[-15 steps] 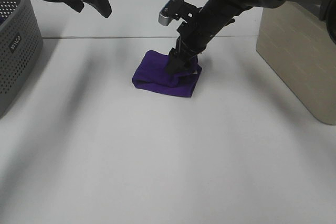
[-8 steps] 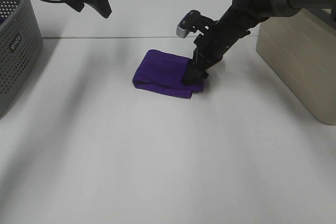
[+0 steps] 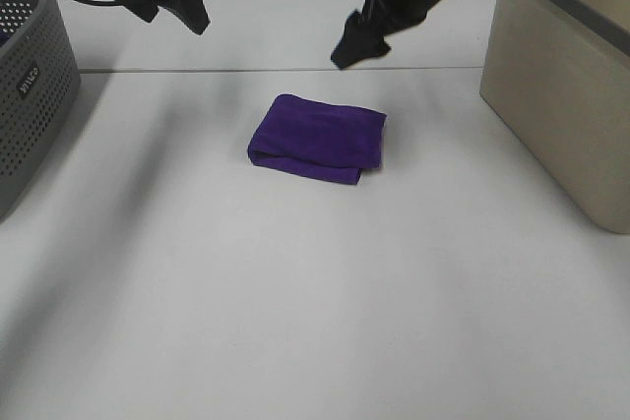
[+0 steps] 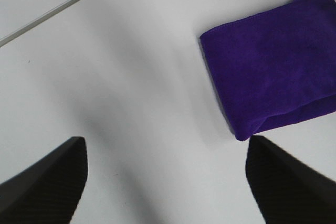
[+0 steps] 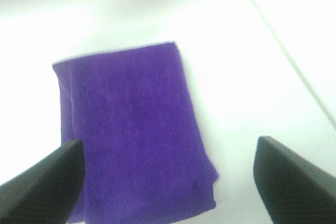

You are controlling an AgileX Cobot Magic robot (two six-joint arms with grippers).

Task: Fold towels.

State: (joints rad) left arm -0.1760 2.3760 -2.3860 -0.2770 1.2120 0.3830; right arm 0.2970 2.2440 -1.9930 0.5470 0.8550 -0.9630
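The deep purple towel (image 3: pixel 317 138) lies folded into a small rectangle on the white table. It also shows in the left wrist view (image 4: pixel 275 87) and in the right wrist view (image 5: pixel 134 129). My right gripper (image 3: pixel 350 48) hangs in the air above and behind the towel, open and empty, clear of the cloth. My left gripper (image 3: pixel 187 7) is raised at the back left, open and empty, far from the towel. No white tag shows.
A grey perforated basket (image 3: pixel 30 86) stands at the left edge. A beige bin (image 3: pixel 561 95) stands at the right. A seam line (image 3: pixel 236 70) runs across the table behind the towel.
My right gripper has let go of the towel's right side and risen up and back. The towel now lies flat and folded. The left arm has not moved.
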